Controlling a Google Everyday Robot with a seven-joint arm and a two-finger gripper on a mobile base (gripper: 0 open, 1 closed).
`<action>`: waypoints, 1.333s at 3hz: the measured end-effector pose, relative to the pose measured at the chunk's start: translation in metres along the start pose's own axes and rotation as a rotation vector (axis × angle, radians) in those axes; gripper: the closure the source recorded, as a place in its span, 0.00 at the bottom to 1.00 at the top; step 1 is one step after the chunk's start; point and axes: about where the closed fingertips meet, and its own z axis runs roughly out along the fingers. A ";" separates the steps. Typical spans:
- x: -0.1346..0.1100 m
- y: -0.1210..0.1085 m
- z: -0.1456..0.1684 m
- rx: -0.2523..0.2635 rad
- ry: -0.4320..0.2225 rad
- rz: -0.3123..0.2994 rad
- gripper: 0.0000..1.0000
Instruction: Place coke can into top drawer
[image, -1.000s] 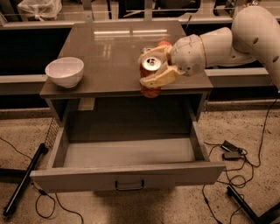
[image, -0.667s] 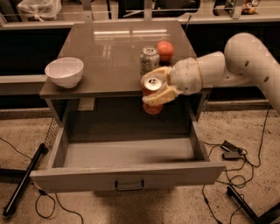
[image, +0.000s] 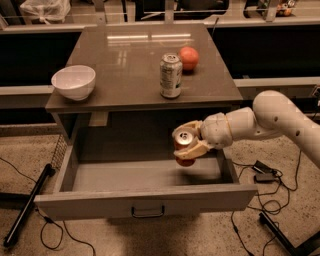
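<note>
Gripper (image: 186, 144) hangs over right half of open top drawer (image: 100, 202); fingers clamped on coke can (image: 184, 136), silver top facing camera

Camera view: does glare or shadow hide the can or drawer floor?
Camera view: glare streaks only the far brown tabletop; the cavity behind the wide grey top drawer is dark, its floor lit; the small red coke can, clamped in the cream gripper over the drawer's right side, shows plainly.
</note>
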 end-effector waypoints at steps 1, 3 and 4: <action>0.030 0.012 0.020 -0.014 -0.023 0.032 1.00; 0.046 0.023 0.052 -0.013 -0.075 0.021 0.77; 0.045 0.024 0.054 -0.017 -0.076 0.020 0.54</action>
